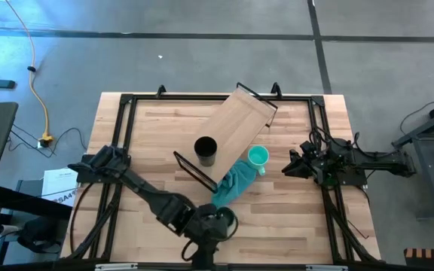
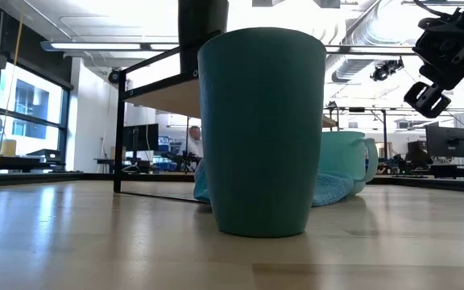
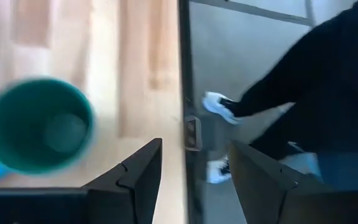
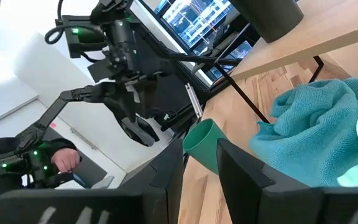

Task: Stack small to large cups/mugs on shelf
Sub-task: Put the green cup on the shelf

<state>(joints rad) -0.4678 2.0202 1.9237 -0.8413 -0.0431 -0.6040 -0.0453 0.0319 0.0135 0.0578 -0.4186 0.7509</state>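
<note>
A dark green cup (image 2: pixel 262 133) stands upright on its base near the table's front edge, its mouth up (image 3: pixel 39 124). The black cup (image 1: pixel 206 150) stands on the light-wood shelf (image 1: pixel 239 124), which lies slantwise across the table's middle. The mint mug (image 1: pixel 258 156) sits on the table at the teal cloth (image 1: pixel 232 184). My left gripper (image 3: pixel 194 180) hangs open and empty above the front edge, beside the green cup and clear of it. My right gripper (image 1: pixel 286 168) waits open at the table's right side, pointing level toward the mug.
The shelf's black frame legs (image 2: pixel 119 129) stand on the table. A black frame runs around the tabletop's rim (image 1: pixel 126 102). A person's legs and shoes (image 3: pixel 219 106) show on the floor past the front edge. Bare wood lies left of the shelf (image 1: pixel 157 143).
</note>
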